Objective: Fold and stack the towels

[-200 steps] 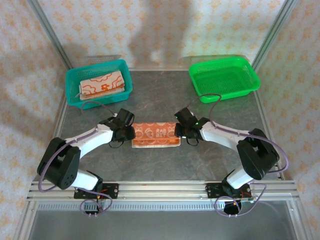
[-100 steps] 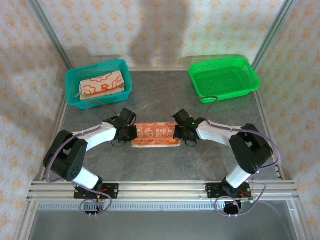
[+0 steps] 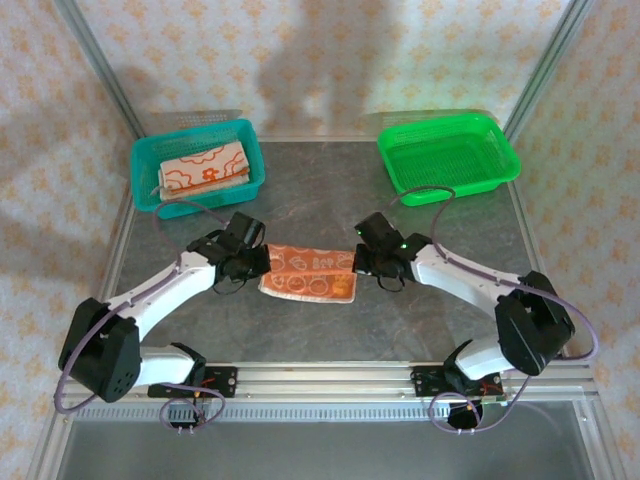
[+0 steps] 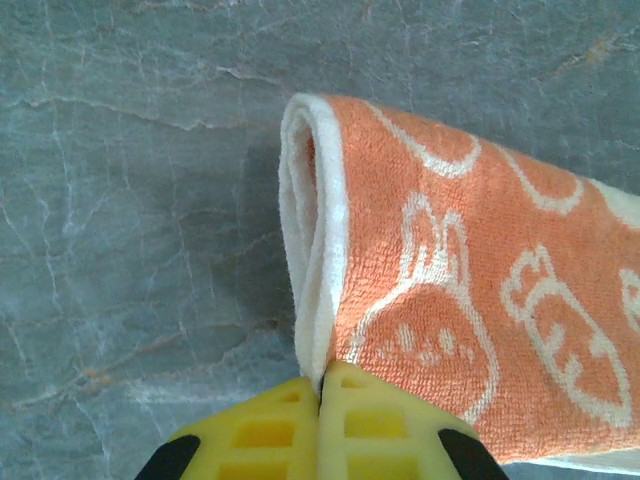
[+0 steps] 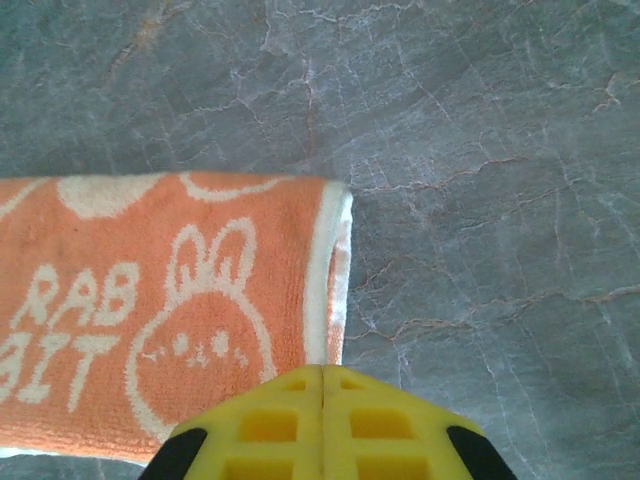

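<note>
An orange towel (image 3: 308, 273) printed with white rabbit faces and letters lies folded into a strip at the table's middle. My left gripper (image 3: 262, 265) is shut on its left end. In the left wrist view the yellow fingertips (image 4: 300, 420) pinch the white folded edge of the towel (image 4: 450, 290). My right gripper (image 3: 357, 262) is shut at the right end. The right wrist view has its closed fingers (image 5: 290, 420) meeting at the white hem of the towel (image 5: 170, 310). More folded orange-and-cream towels (image 3: 205, 168) lie in the teal basket (image 3: 140, 165).
A green basket (image 3: 505, 160) stands at the back right with nothing in it. The grey marbled table top (image 3: 300, 205) lies bare between the baskets and the arms. Aluminium frame rails run along the near edge (image 3: 320, 378).
Both grippers have closed on the towel's ends. The arms have shifted and the towel now sits slightly skewed, its near edge lower on the right.
</note>
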### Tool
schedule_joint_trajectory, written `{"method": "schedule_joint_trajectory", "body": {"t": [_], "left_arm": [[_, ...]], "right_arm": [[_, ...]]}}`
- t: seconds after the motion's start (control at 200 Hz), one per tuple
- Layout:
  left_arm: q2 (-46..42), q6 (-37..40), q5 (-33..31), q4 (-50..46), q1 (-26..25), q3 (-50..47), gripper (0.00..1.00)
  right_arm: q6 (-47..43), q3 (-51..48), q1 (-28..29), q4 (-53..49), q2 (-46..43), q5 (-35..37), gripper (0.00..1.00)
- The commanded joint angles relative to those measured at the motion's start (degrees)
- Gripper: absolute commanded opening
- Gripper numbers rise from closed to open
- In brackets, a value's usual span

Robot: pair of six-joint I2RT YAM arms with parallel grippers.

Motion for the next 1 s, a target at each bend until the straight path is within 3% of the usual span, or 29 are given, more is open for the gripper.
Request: {"method": "schedule_joint_trajectory", "body": {"t": [0.0,0.48,0.691,0.741,0.921,0.996], "left_arm": [[-1.3,-1.4,-1.2,-3.7,-0.3,-0.3,0.00],[3.8,0.0,-4.9,-1.4,-0.4,-2.6,0.02],[8.6,0.5,-5.2,1.1,-0.4,-3.6,0.32],[8.8,0.7,-5.6,0.9,-0.4,-3.5,0.36],[9.1,1.3,-7.2,0.5,-0.4,-3.2,0.35],[9.0,1.4,-7.2,0.5,-0.4,-3.1,0.23]], "right_arm": [[0.8,-0.6,0.4,-2.5,-2.2,0.5,0.00],[3.0,-2.8,2.4,2.8,1.3,-2.0,0.00],[4.5,-3.2,5.2,5.7,4.7,-1.6,0.00],[4.7,-3.4,5.4,6.0,5.0,-1.7,0.00],[4.6,-3.9,5.4,6.2,4.7,-1.4,0.00],[4.6,-3.9,5.5,6.1,4.8,-1.4,0.00]]}}
